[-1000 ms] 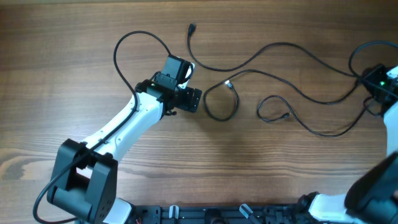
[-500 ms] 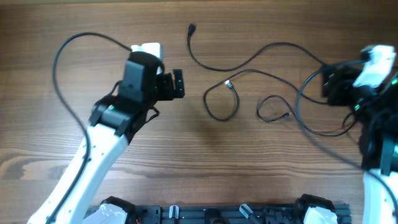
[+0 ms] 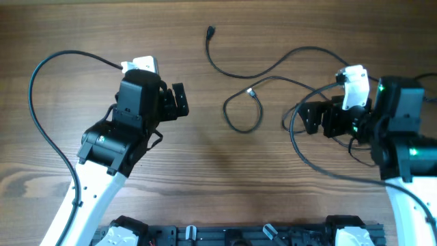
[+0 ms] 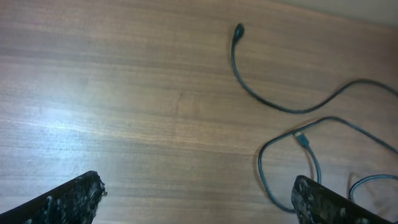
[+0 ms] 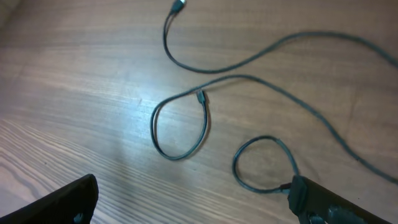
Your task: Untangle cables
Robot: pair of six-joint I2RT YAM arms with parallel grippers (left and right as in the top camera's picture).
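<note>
Three thin black cables lie on the wooden table. The first cable [image 3: 235, 72] [image 4: 261, 99] has a black plug at the far end. A second cable [image 3: 242, 128] [image 5: 180, 152] forms a loop with a silver-tipped plug. The third cable [image 3: 293, 109] [image 5: 264, 140] curls in a small loop, and its plug lies right beside one finger of my right gripper [image 3: 308, 118] [image 5: 193, 202]. That gripper hovers open over the small loop, holding nothing. My left gripper [image 3: 181, 101] [image 4: 196, 202] is open too, left of the silver-tipped loop and apart from it.
The left arm's own thick cable [image 3: 41, 96] arcs over the table's left part. The right arm's thick cable [image 3: 304, 154] hangs in a curve over the small loop. The mounting rail [image 3: 232, 236] runs along the front edge.
My left arm has drawn back to the left, away from the silver-tipped loop. The right arm has swung in from the right edge to the small loop, its jaws now wide.
</note>
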